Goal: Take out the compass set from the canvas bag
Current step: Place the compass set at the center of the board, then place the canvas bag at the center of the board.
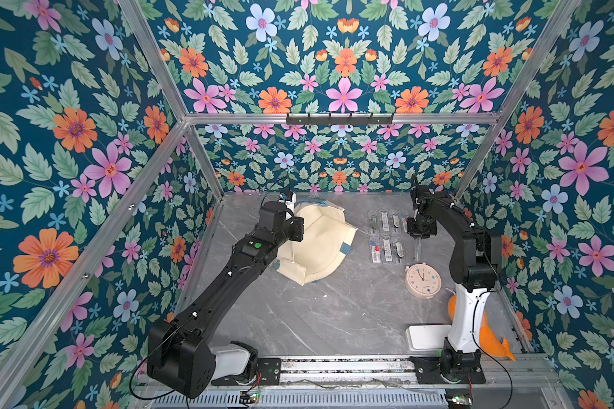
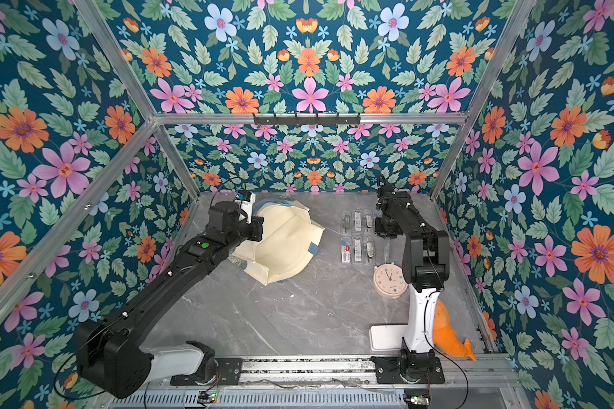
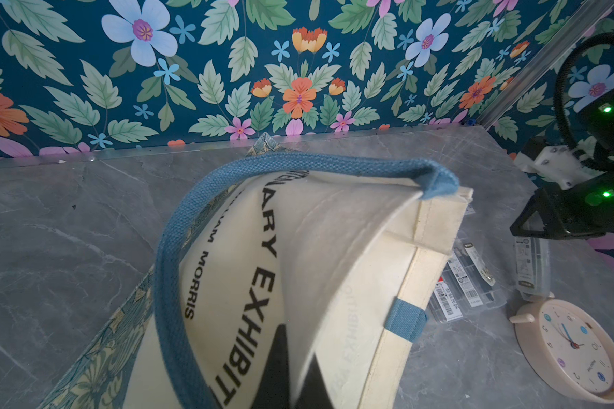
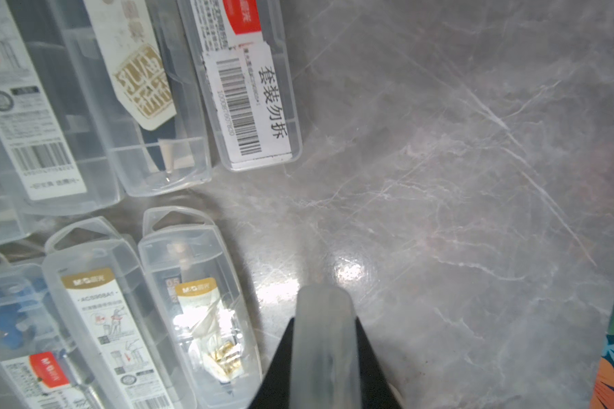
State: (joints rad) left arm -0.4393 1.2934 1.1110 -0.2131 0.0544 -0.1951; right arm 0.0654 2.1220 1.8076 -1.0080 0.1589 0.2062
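My left gripper (image 3: 298, 368) is clamped tight on the cream cloth of the canvas bag (image 1: 321, 244). The bag sits slumped toward the back of the grey marble desk (image 1: 334, 318), its mouth gaping upward in both top views. Its blue strap handle (image 3: 178, 248) arches over the printed lettering in the left wrist view.

My right gripper (image 4: 323, 327) is closed on one end of a frosted compass set case (image 4: 321, 304), so that the case juts out over bare desk. What is inside it does not show.

Just beside the held case, between it and the bag, more clear compass set cases (image 1: 387, 233) lie flat in two rows. Their labels and barcodes face up, and they lie apart from the bag.

A pale pink alarm clock (image 1: 422, 279) lies face up on the desk, near the nearer row and close to the held case.
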